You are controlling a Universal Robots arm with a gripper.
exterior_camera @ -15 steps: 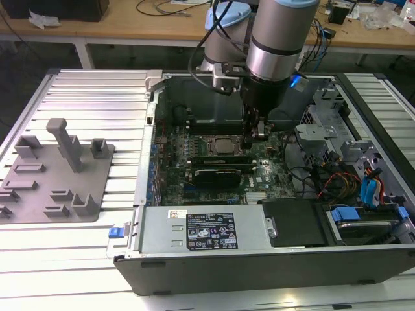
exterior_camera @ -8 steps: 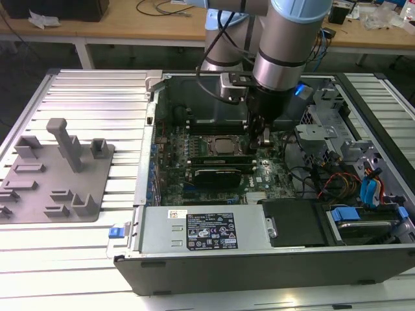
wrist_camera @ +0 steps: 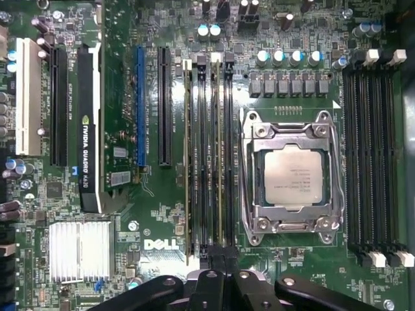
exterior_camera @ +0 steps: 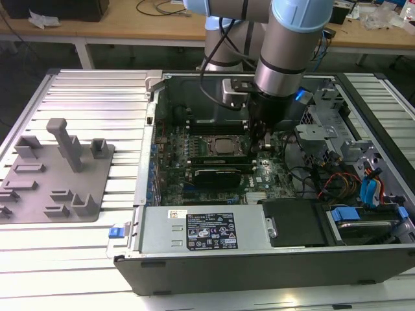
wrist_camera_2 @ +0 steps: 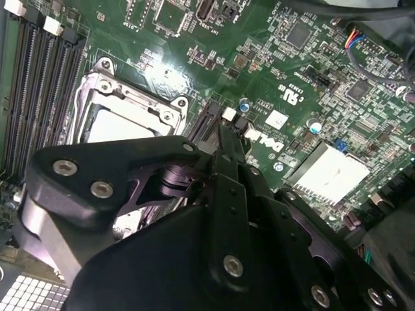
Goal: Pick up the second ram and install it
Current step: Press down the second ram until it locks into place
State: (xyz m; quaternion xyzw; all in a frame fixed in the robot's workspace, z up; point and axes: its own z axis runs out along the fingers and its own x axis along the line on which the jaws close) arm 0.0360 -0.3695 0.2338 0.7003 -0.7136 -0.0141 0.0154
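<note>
In the first wrist view the second ram, a thin dark-green stick, stands on edge in a memory slot beside the CPU socket. My gripper is shut over the stick's near end, its black fingertips together. Another stick sits two slots further from the socket. In the second wrist view the gripper reaches down to the slots, its fingers drawn into one narrow bar. In the exterior view the gripper is low inside the open computer case, just beside the socket.
A graphics card and a finned heatsink lie beyond the slots. Several bare memory slots run along the socket's other side. The grey plastic tray with raised blocks lies at the exterior view's left. Cables and drive cages crowd the case's right.
</note>
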